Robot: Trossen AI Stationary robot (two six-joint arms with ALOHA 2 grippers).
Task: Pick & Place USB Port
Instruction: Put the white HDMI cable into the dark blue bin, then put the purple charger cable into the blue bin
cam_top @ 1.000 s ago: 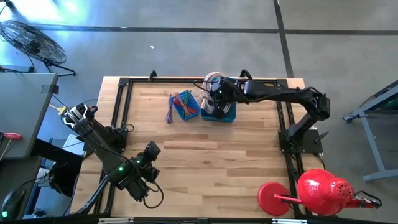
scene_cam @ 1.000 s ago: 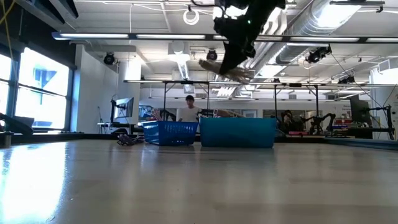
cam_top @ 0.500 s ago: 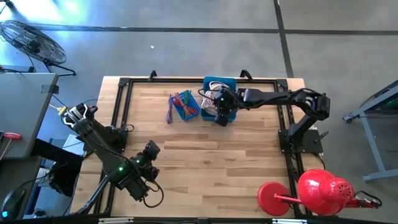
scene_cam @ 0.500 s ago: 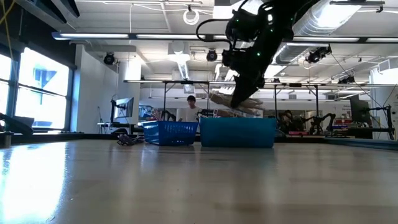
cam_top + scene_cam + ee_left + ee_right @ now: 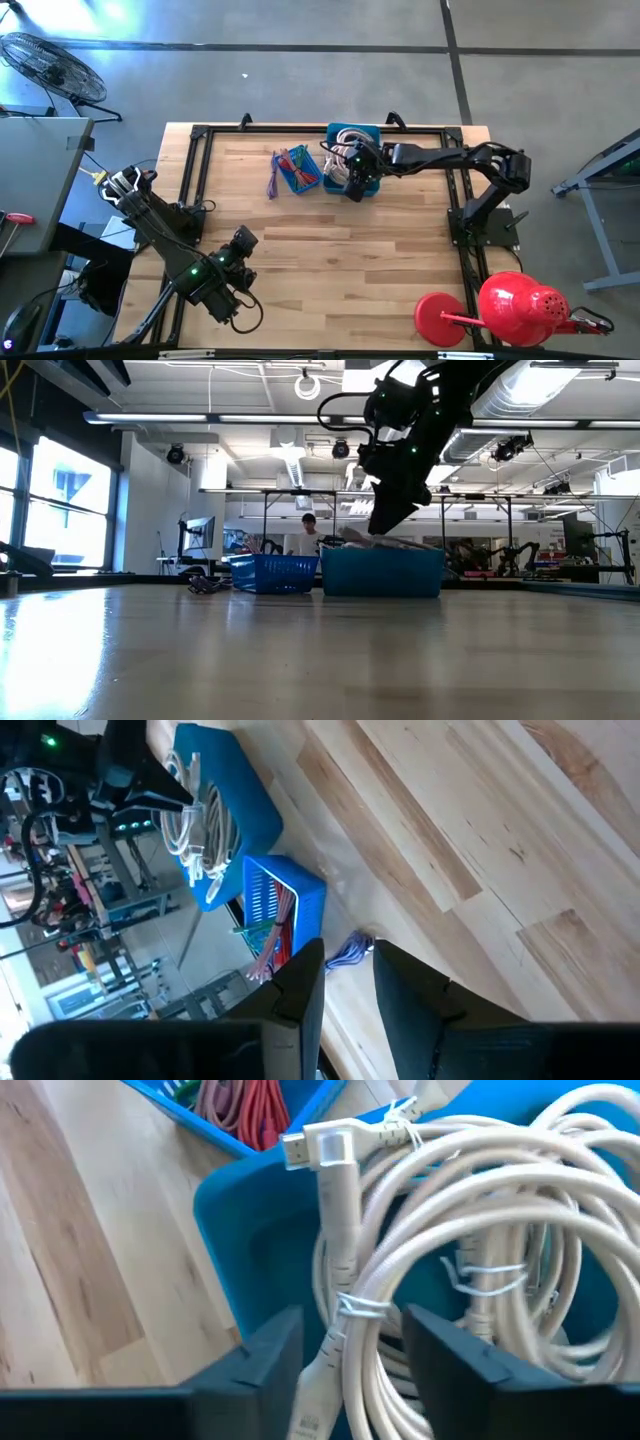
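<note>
A white cable bundle (image 5: 480, 1210) with a flat plug (image 5: 312, 1146) lies coiled in the solid blue bin (image 5: 335, 130) at the table's far middle. Its top shows over the bin's rim (image 5: 390, 543) in the low view. My right gripper (image 5: 350, 1370) hangs open just above the bin (image 5: 385, 572), on its near side (image 5: 353, 182). One strand of the bundle (image 5: 330, 1350) runs down between its fingers. My left gripper (image 5: 245, 240) waits near the table's near left, narrowly open (image 5: 350, 990) with nothing in it.
A blue mesh basket (image 5: 300, 170) with red and coloured cables stands left of the bin. A purple cable (image 5: 273, 180) lies on the wood beside it. Bare wood fills the middle and near side. A red desk lamp sits at the near right corner.
My right gripper has come down and a little toward the near edge with the white bundle hanging under it, to just above the bin. It has let go: the bundle has dropped from under the fingers and now lies in the bin.
</note>
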